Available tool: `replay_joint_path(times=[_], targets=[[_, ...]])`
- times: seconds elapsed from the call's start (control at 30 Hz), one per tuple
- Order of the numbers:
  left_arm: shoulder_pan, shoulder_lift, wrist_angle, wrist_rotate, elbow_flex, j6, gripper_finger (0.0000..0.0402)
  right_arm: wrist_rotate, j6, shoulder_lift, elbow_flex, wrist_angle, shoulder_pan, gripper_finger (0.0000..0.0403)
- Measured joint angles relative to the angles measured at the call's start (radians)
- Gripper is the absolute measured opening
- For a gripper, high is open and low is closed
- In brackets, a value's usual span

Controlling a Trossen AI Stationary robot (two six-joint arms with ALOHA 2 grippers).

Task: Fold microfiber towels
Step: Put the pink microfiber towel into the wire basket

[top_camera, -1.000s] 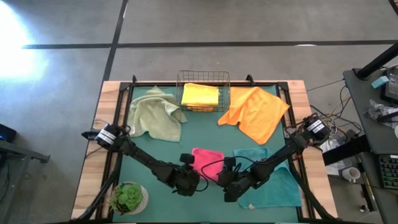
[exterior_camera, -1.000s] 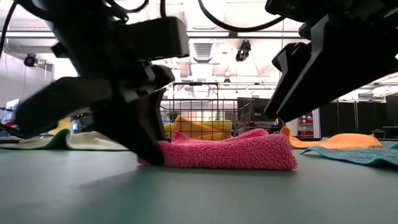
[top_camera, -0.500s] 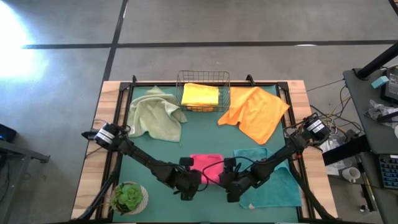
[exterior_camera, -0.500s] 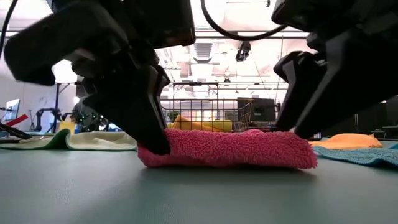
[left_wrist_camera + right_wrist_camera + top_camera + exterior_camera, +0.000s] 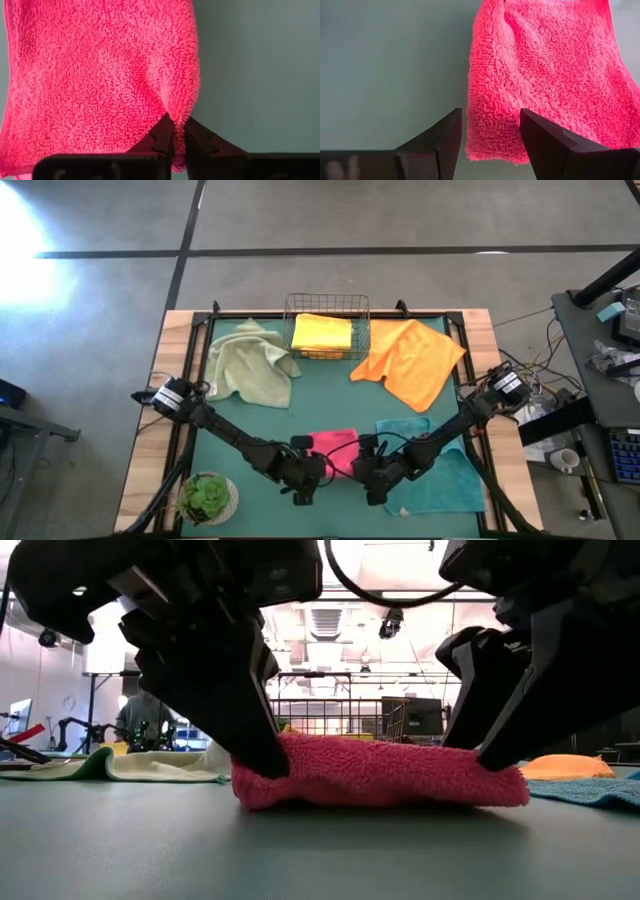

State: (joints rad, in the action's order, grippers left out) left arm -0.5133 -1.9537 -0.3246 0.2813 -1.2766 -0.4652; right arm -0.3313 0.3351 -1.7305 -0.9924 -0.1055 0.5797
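Your left gripper (image 5: 174, 131) is pinched tight on the near edge of the pink towel (image 5: 335, 448), which lies folded on the dark-green mat (image 5: 250, 425) at the table's front centre. Your right gripper (image 5: 490, 131) stands wide, holding nothing, its 2 fingers straddling the towel's other corner.

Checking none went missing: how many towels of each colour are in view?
Pink towel: 1
Yellow towel: 1
Orange towel: 1
Sage green towel: 1
Teal towel: 1
Total: 5
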Motion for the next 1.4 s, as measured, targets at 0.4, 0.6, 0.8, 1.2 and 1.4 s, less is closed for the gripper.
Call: replay_joint_path(times=[0.4,0.6,0.8,1.2,1.4], targets=[[0.002,0.004,0.006,-0.006,0.0,0.0,0.0013,0.039,0.057,-0.077,-0.02,0.007,0.0,0.0135],[0.006,0.004,-0.004,-0.016,0.001,0.008,0.0013,0.046,0.065,-0.078,-0.059,-0.079,0.0,0.0024],[0.013,0.026,-0.039,-0.034,0.0,0.038,0.0013,0.041,0.065,-0.079,-0.146,-0.24,-0.005,0.0012],[0.035,0.181,-0.213,-0.041,-0.001,0.23,0.0013,-0.024,0.063,-0.061,-0.324,-0.469,-0.039,0.0009],[0.079,0.291,-0.301,-0.03,0.0,0.272,0.0013,-0.106,0.057,-0.013,-0.389,-0.581,-0.092,0.0009]])
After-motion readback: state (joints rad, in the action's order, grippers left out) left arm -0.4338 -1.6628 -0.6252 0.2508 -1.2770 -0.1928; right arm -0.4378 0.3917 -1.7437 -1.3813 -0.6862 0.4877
